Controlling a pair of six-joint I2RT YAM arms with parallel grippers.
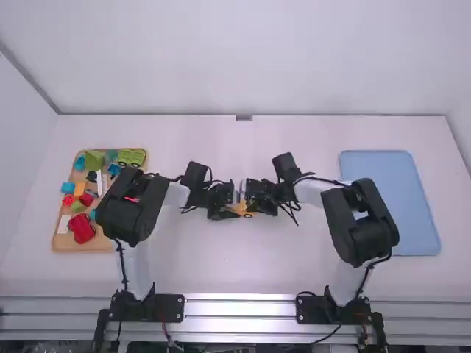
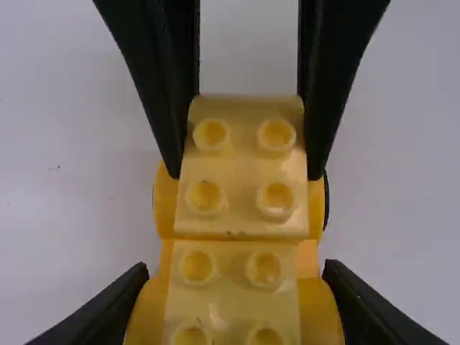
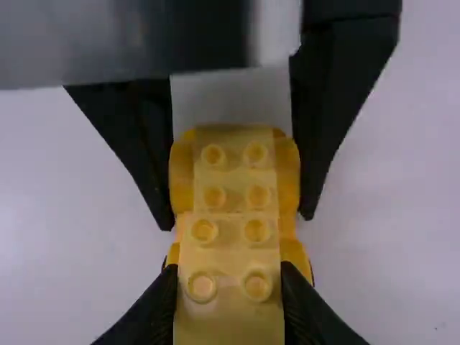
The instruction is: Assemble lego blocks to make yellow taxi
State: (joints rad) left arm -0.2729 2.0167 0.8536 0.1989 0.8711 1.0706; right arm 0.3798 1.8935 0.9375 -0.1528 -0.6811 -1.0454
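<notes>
The yellow taxi point(image 2: 233, 287) is near the middle of the white table point(image 1: 235, 272). The left gripper point(image 1: 231, 212) holds one end, and the right gripper point(image 1: 252, 206), it seems, the other.

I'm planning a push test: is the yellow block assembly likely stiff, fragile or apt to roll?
The yellow block assembly is probably stiff, being made of studded, hard-looking bricks. It might split if pulled, given the seam between studded sections. Set down, it may roll: a dark, wheel-like rim shows at its side.
</notes>
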